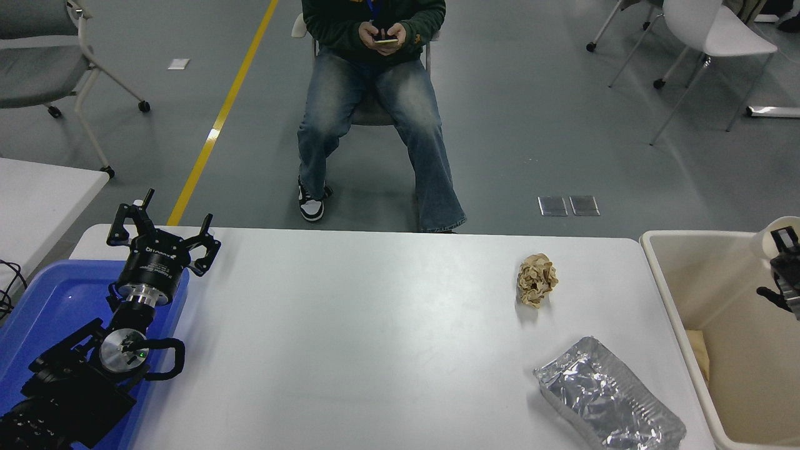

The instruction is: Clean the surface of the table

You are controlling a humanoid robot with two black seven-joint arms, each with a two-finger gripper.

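The white table surface [350,325] holds a crumpled brown paper ball [537,279] at the right rear and a crushed foil tray [607,396] at the front right. My right gripper [779,265] comes in at the right edge, over the beige bin [672,294]. It is shut on a white paper cup [770,234], and most of the gripper is cut off by the picture's edge. My left gripper [162,232] is parked open and empty at the lower left, over the blue tray [44,306].
A person sits on a chair beyond the table's far edge, both hands on a phone [386,40]. A smaller white table [37,200] stands at the left. The bin has a brownish item [700,350] inside it.
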